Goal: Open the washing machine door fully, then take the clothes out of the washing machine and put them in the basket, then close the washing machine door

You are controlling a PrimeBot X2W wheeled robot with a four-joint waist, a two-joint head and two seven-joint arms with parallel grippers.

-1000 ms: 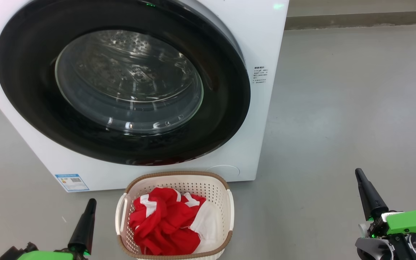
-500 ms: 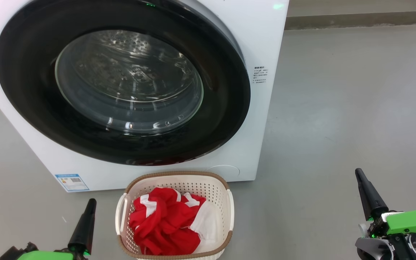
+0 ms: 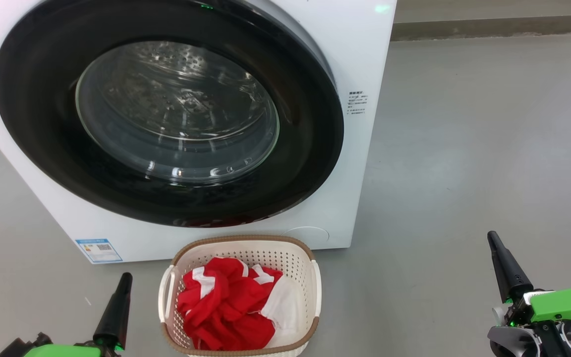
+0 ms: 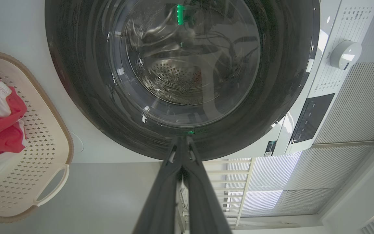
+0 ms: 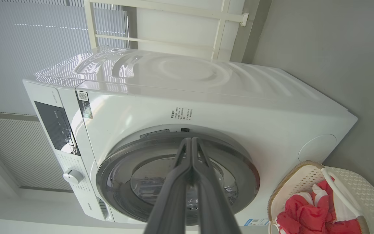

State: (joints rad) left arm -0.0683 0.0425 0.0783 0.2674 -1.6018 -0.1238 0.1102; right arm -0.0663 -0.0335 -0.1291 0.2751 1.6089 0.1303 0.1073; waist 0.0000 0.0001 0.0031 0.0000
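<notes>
While the door [image 3: 169,111] sits closed on the washer [image 3: 360,49], the red clothes [image 3: 226,307] lie in the basket [image 3: 246,242] on the floor [image 3: 464,148] just in front. The left gripper [image 3: 125,276] and right gripper [image 3: 491,236] hang low at each side, fingers pinched together, holding nothing.

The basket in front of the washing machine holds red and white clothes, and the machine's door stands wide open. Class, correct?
No: the door is shut, as the head view shows. The basket before the washing machine does hold the clothes.
</notes>
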